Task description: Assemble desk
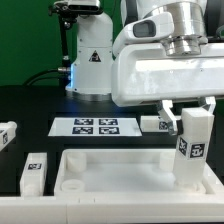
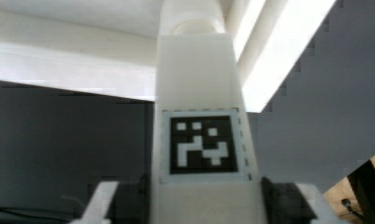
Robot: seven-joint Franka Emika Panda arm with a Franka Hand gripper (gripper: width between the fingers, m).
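Over the tabletop's [image 1: 110,157] corner on the exterior view's right, I have the held leg [image 1: 192,145] standing at a tilt. The gripper [image 1: 188,112] is clenched on its upper part, one finger [image 2: 106,202] on each side. The leg lies directly below the jaws. Its long axis is tilted off vertical and runs straight away from the wrist, and its lower end points down at the tabletop. One tag faces the wrist camera and another faces the exterior camera.

As I judge it, the coming move depends on that lower end staying at the tabletop's corner socket while the gripper opens to let go of the leg and grip it anew. I can't tell whether the end has already touched the tabletop, because white on white hides the seam. Any tilt off vertical would likely make the leg jam at the socket mouth.
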